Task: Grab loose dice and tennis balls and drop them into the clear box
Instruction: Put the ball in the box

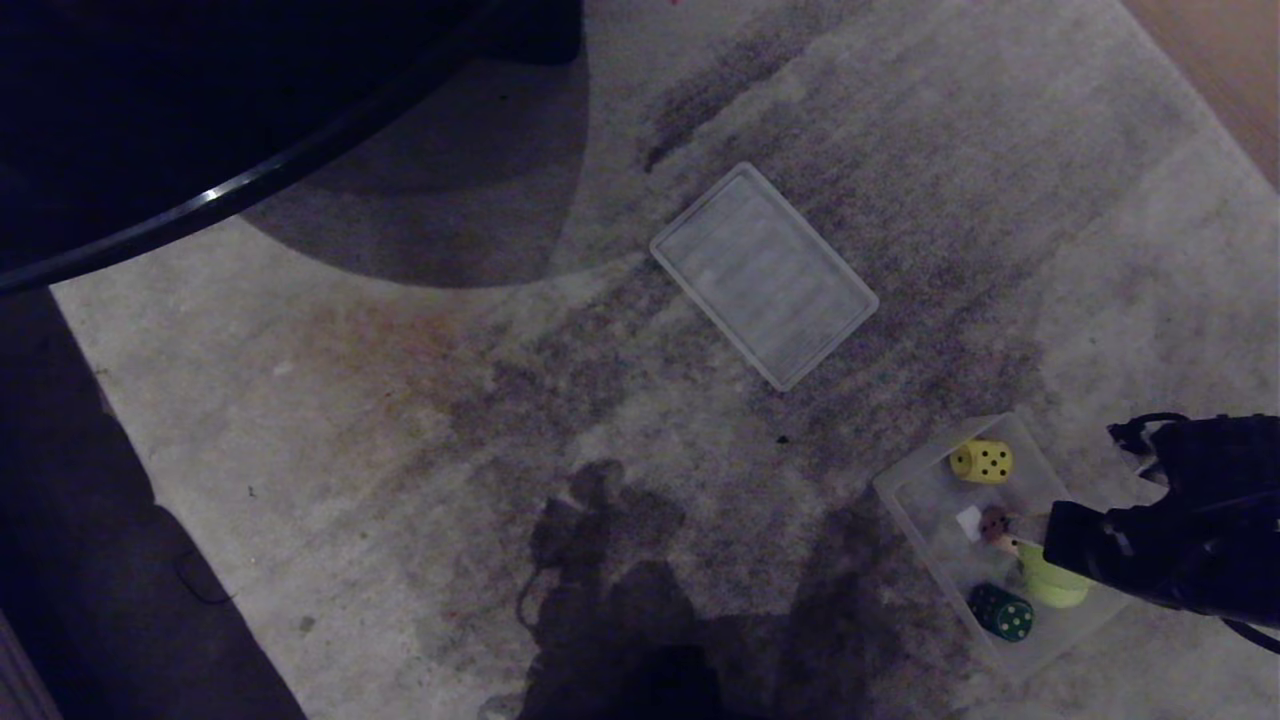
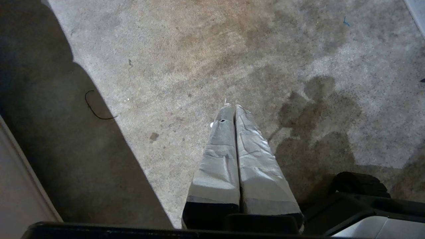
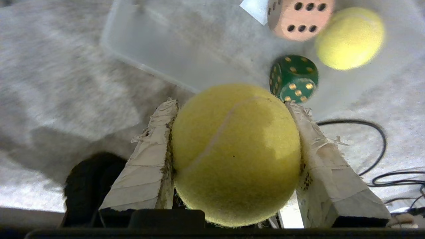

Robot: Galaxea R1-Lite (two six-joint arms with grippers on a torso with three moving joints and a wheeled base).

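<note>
Three dice [image 1: 981, 461], ball [image 1: 1055, 585], clear box [image 1: 905, 488]

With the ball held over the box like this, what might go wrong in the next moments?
1. The right gripper holds a tennis ball above the clear box, near its edge. Released there, the ball might hit the wall or bounce out onto the carpet.
2. The box already holds a second tennis ball, a green die and a brown die. A ball landing on them may rebound unpredictably.
3. A black cable lies beside the box; the arm might snag it.
</note>
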